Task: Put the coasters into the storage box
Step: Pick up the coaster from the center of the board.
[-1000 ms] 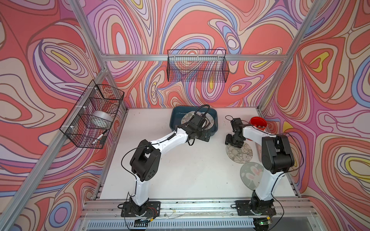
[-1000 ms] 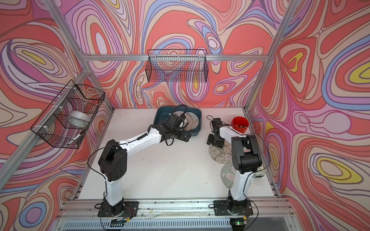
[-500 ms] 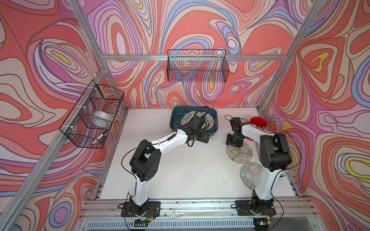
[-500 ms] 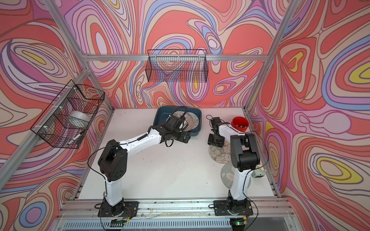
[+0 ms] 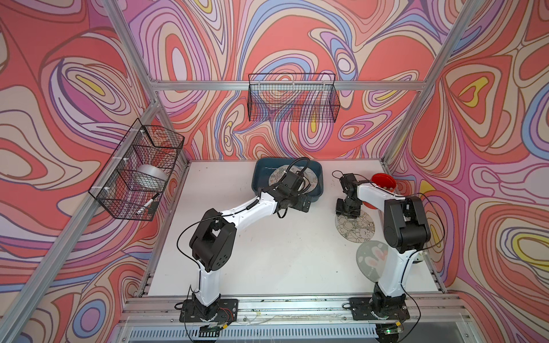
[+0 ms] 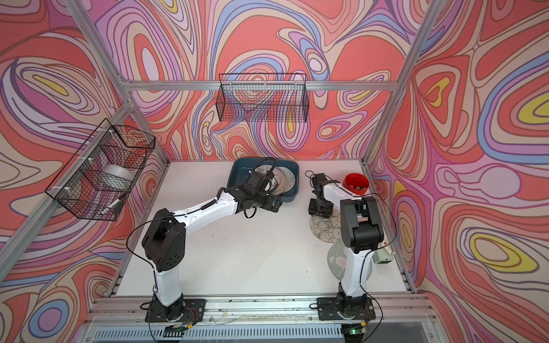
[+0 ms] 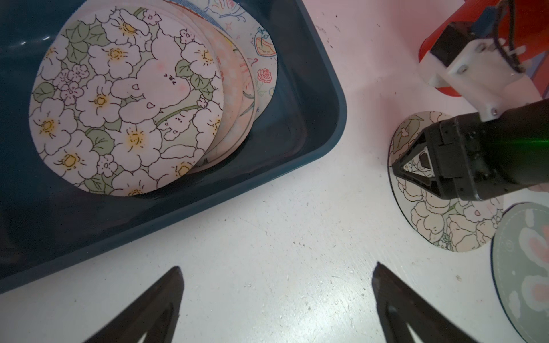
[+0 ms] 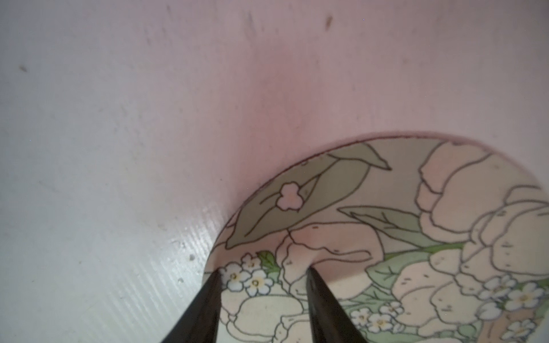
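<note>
The dark teal storage box (image 5: 258, 179) (image 6: 234, 178) (image 7: 326, 118) stands at the back of the white table. Several coasters (image 7: 118, 98) (image 5: 277, 178) lie overlapped in it, a white-flower rabbit one on top. A floral coaster (image 5: 356, 230) (image 6: 325, 228) (image 8: 416, 222) lies flat on the table to the right. A grey-green coaster (image 5: 371, 258) (image 7: 525, 267) lies nearer the front, partly under the right arm. My right gripper (image 5: 347, 212) (image 8: 264, 273) points down on the floral coaster's far edge, jaws apart, one tip at the rim, one on the print. My left gripper (image 7: 276, 273) (image 5: 303, 205) hangs wide open over bare table beside the box's near rim.
A red cup (image 5: 383, 179) (image 6: 356, 184) stands at the back right, close behind the right forearm. Black wire baskets hang on the back wall (image 5: 292, 101) and the left wall (image 5: 136, 175). A small white device (image 6: 383, 255) sits by the right wall.
The right gripper's jaws have narrowed and it has stayed over the floral coaster's far edge. The left arm and all coasters have stayed put.
</note>
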